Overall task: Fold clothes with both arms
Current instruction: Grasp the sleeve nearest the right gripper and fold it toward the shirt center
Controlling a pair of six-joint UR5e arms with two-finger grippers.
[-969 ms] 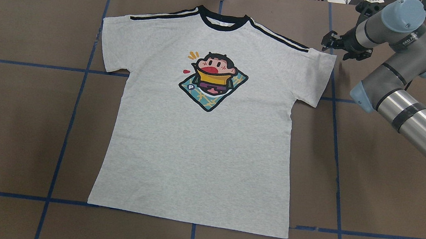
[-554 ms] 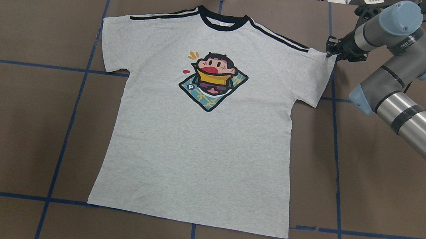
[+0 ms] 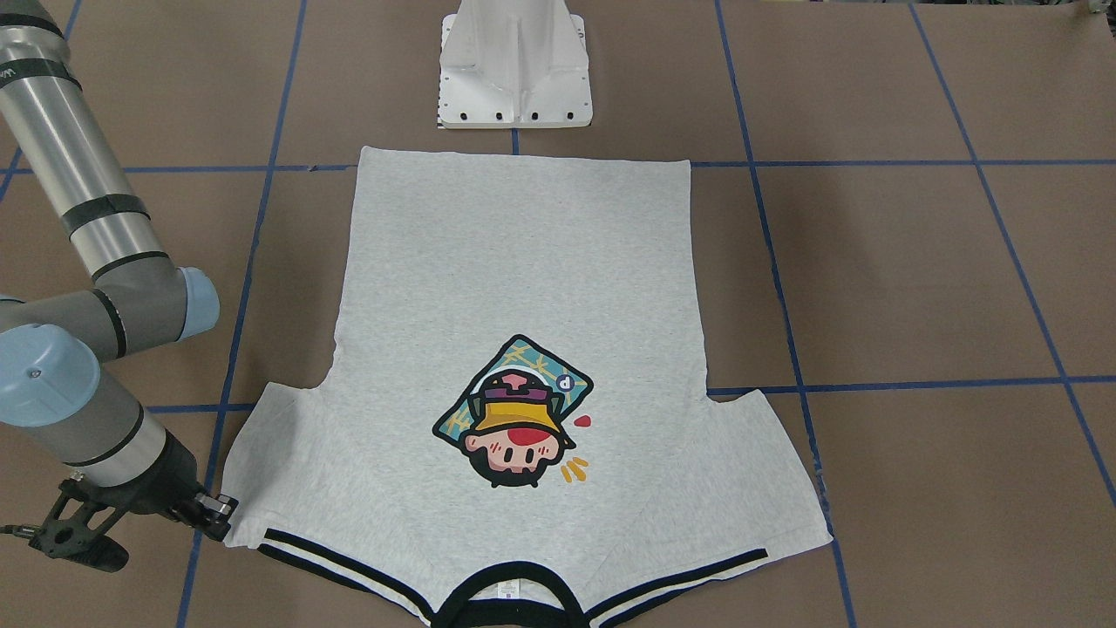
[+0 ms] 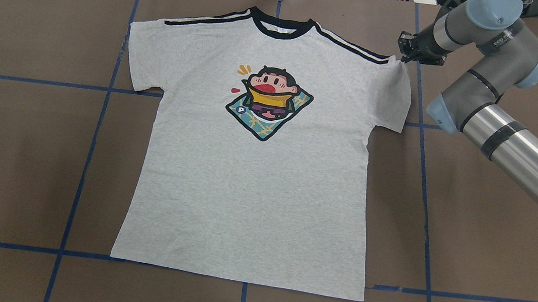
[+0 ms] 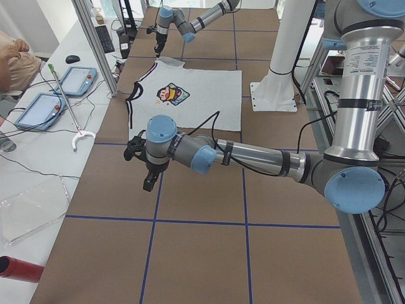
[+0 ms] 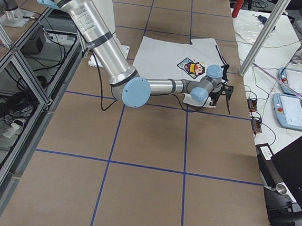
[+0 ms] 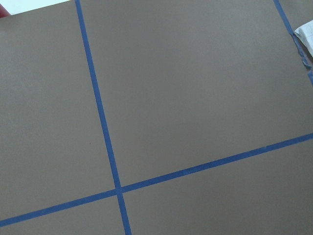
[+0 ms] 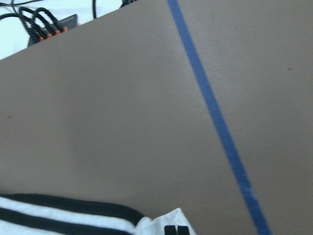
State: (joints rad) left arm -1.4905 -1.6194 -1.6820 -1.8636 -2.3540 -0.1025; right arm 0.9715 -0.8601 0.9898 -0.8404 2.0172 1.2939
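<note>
Right gripper (image 4: pixel 403 55), beside the sleeve a second ago, now sits at the far right sleeve corner of the T-shirt (image 4: pixel 254 195), seemingly pinched narrow on the cloth, sleeve edge drawn slightly inward, so the first fold is likely starting; shirt otherwise flat, print up, on the table (image 4: pixel 21 143); left gripper (image 5: pixel 149 182) well off it, width can't be told.

overhead+front: opposed, downward, share T-shirt (image 4: pixel 252 210) | 2 sides: along table (image 5: pixel 202 259) | 2 wrists: close, downward

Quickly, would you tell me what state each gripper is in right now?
Left gripper: cannot be told; it shows only in the side view.
Right gripper: closed on the T-shirt, at its sleeve corner.
</note>
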